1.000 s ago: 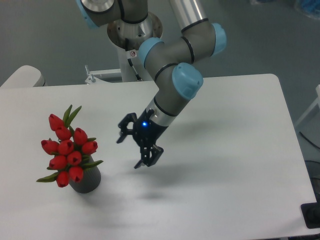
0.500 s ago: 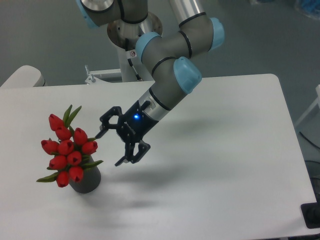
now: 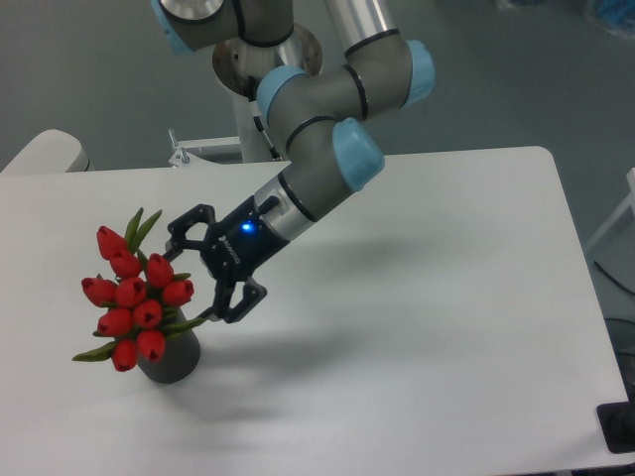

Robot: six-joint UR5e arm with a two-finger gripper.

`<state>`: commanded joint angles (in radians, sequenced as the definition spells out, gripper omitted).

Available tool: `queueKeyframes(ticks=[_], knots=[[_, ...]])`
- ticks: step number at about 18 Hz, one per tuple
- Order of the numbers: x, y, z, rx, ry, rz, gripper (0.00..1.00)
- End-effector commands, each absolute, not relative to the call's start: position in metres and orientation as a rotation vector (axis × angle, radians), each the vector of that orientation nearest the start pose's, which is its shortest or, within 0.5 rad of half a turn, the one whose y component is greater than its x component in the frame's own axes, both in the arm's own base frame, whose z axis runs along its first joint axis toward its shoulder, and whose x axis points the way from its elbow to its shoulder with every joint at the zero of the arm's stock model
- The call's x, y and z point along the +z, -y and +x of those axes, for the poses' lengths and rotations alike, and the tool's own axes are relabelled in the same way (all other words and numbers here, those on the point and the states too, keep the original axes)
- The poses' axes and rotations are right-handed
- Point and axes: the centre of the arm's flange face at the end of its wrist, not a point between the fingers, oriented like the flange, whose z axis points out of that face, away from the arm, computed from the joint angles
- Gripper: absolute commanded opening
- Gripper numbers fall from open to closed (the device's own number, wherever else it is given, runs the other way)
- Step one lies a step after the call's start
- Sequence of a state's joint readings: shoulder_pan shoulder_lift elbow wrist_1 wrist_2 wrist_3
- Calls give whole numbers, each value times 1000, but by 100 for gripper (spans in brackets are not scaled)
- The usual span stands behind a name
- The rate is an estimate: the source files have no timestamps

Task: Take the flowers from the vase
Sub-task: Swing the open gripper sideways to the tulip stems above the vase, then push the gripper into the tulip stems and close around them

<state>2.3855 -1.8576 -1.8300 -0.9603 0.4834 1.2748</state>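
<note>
Fixed camera view of my workcell. The flowers (image 3: 132, 299), a bunch of red tulip buds with narrow green leaves, stand in the vase (image 3: 171, 359), a short dark grey cylinder set on the white tabletop (image 3: 437, 297) near its front left corner. The bunch leans toward the left edge and spreads wider than the vase, hiding the rim and top of it; only the lower wall of the vase shows below the buds. One pair of leaves rises above the topmost bud, another leaf sticks out to the left at the bottom of the bunch, and one points right toward my gripper.

My gripper (image 3: 198, 282) reaches from the arm (image 3: 317, 169) toward the right side of the bunch, with its black fingers (image 3: 184, 230) spread wide. The upper finger ends just beside the bud at the upper right of the bunch; the lower finger ends near the leaf that points right, just above the vase. I cannot tell whether either fingertip touches the flowers. Nothing lies between the fingers. A blue light (image 3: 245, 227) glows on the gripper body. The arm casts a soft shadow on the tabletop to the right of the vase.
</note>
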Motion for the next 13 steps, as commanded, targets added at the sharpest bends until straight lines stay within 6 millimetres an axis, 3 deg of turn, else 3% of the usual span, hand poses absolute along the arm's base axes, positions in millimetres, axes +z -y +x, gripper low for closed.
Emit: queueKeyframes(ticks=[4, 13], knots=[[319, -559, -237, -630, -543, -1984, 100], [302, -569, -231, -686, -538, -1951, 100]])
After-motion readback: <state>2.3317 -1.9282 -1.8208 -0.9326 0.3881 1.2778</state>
